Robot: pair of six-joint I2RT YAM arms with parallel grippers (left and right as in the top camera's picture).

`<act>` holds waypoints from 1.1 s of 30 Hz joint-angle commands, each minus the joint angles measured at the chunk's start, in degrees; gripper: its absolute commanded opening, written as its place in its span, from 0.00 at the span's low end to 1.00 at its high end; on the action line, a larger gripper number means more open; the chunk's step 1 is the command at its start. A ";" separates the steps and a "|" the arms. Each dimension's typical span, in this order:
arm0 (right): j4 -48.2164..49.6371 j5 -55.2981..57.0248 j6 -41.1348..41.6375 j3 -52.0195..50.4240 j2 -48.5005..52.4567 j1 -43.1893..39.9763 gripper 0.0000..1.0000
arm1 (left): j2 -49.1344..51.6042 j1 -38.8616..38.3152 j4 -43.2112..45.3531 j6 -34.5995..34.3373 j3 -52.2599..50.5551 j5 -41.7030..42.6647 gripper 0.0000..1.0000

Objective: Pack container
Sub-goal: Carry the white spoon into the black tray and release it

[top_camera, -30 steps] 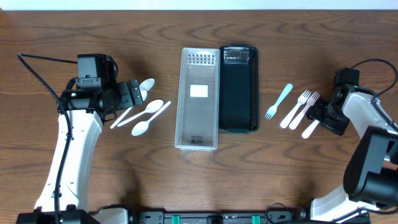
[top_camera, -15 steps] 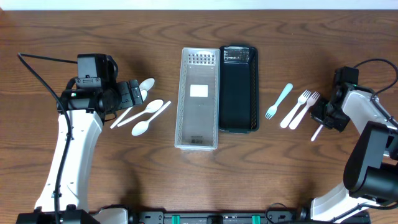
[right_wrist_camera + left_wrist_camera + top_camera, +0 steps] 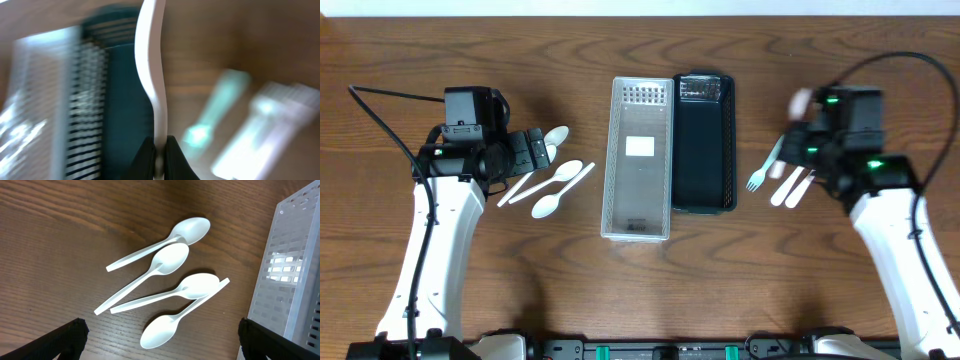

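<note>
Two containers lie side by side mid-table, far ends almost level: a clear perforated container [image 3: 640, 200] and, touching its right wall, a black container [image 3: 703, 150]. Left of them, four white spoons [image 3: 165, 262] lie loose on the wood. The left gripper [image 3: 161, 335] hovers over them, fingers spread wide, gripping nothing. Right of the containers lie a teal fork [image 3: 767, 165] and two white handles [image 3: 792, 188], their heads hidden. Over their far ends the right gripper [image 3: 157, 150] — blurred — is clamped on a white utensil [image 3: 151, 75].
</note>
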 commanded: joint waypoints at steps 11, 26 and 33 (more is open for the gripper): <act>18.34 3.41 3.19 -0.02 20.92 14.21 0.01 | 0.42 0.46 -0.20 0.28 1.46 0.28 0.98; -8.15 22.80 3.32 5.49 8.83 0.42 0.69 | 0.42 0.46 -0.20 0.31 1.46 0.28 0.98; -13.00 19.56 5.75 3.67 13.29 -13.27 0.63 | 0.42 0.46 -0.20 0.31 1.46 0.28 0.98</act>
